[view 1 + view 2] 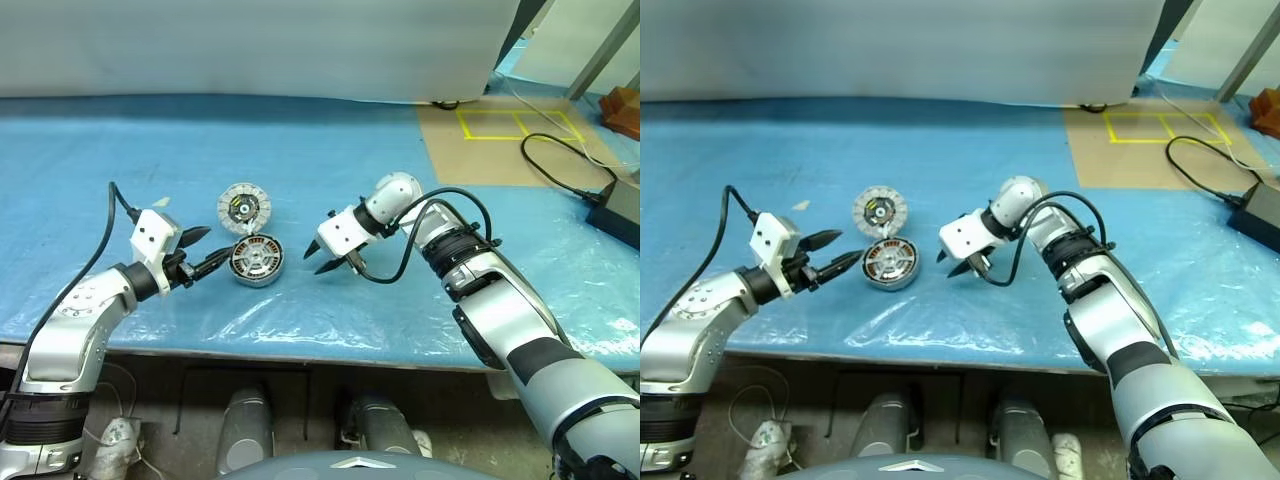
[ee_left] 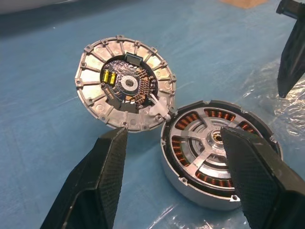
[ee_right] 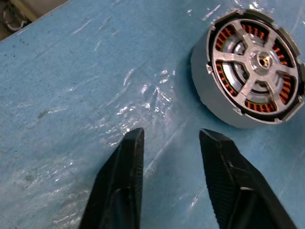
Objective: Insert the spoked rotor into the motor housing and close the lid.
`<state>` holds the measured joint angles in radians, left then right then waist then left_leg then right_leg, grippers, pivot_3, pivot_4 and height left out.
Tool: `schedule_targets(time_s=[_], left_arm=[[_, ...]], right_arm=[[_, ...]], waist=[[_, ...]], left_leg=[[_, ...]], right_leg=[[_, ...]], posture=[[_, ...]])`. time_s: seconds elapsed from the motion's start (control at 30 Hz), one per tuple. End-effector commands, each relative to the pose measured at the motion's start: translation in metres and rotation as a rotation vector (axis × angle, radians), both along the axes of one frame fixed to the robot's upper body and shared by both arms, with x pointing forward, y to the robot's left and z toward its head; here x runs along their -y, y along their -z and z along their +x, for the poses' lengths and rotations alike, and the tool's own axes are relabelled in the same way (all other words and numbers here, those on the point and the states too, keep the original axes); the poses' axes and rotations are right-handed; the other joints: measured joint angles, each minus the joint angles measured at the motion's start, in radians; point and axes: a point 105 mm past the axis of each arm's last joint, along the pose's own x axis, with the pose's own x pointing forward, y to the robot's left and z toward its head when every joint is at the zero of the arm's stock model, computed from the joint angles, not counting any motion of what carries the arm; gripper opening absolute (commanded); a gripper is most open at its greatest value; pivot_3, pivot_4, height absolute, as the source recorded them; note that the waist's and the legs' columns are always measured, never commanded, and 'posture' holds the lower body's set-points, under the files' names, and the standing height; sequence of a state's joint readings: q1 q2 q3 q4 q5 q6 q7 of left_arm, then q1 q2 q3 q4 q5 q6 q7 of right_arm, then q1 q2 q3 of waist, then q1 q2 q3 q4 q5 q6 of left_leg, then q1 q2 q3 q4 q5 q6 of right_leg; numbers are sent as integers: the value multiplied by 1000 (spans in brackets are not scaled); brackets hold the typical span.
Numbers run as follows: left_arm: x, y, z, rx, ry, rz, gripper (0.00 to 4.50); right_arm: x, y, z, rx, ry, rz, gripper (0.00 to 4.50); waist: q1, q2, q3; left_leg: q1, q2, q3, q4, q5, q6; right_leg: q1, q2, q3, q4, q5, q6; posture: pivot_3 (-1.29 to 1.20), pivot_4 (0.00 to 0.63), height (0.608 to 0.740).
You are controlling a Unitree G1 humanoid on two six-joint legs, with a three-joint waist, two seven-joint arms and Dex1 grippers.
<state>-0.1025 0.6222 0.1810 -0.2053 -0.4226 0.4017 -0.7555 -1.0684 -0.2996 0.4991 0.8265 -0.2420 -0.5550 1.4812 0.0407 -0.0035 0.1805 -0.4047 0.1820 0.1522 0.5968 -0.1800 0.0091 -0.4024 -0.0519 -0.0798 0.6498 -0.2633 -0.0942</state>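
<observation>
The motor housing [image 1: 257, 262] is a round silver can lying flat on the blue table, with copper windings showing. The spoked rotor [image 3: 252, 59] sits inside it, its silver spokes level with the rim. The lid [image 1: 244, 208], a ribbed silver disc with a circuit board, lies open just behind the housing and is joined to it by a small white connector. My left gripper [image 1: 205, 250] is open and points at the housing's left side, its fingertips [image 2: 102, 181] close to it. My right gripper [image 1: 320, 260] hangs open and empty a short way right of the housing.
Wrinkled clear plastic covers the blue table, whose front edge [image 1: 300, 345] runs close below the motor. Far right lie a black cable and power brick [image 1: 615, 205], and behind them cardboard with yellow tape [image 1: 510, 130]. A pale sheet closes the back.
</observation>
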Motion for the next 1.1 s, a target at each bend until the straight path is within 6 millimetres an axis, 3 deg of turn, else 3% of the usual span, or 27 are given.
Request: schedule_targets(time_s=[0.03, 0.17, 0.4, 0.83, 0.97, 1.1], left_arm=[[3, -4, -3, 10, 19, 5, 3287], [0, -3, -4, 13, 5, 15, 3287], [5, 2, -5, 10, 7, 16, 3287], [12, 6, -3, 5, 16, 9, 3287], [13, 10, -4, -1, 15, 16, 3287], [15, 11, -5, -2, 17, 16, 3287]], right_arm=[[-10, -10, 5, 170, -97, -44, 3117], [-27, -19, 5, 228, -144, -20, 4364], [-45, -22, -3, 275, -243, -36, 4364], [-44, 1, 0, 266, -246, -127, 4364], [-49, -1, -7, 253, -287, -115, 4364], [-52, -3, -5, 265, -281, -118, 3501]], waist=[[1, 0, 0], [1, 0, 0], [2, 0, 0], [1, 0, 0], [1, 0, 0], [1, 0, 0]], left_leg=[[0, 0, 0, 0, 0, 0], [0, 0, 0, 0, 0, 0], [-1, 0, 0, 0, 0, 0], [-1, 0, 0, 0, 0, 0], [0, 0, 0, 0, 0, 0], [0, 0, 0, 1, 0, 0]], right_leg=[[0, 0, 0, 0, 0, 0], [0, 0, 0, 0, 0, 0], [0, 0, 0, 0, 0, 0], [0, 0, 0, 0, 0, 0], [0, 0, 0, 0, 0, 0], [0, 0, 0, 1, 0, 0]], posture=[[0, 150, 740], [0, 150, 740], [0, 150, 740], [0, 150, 740], [0, 150, 740], [0, 150, 740]])
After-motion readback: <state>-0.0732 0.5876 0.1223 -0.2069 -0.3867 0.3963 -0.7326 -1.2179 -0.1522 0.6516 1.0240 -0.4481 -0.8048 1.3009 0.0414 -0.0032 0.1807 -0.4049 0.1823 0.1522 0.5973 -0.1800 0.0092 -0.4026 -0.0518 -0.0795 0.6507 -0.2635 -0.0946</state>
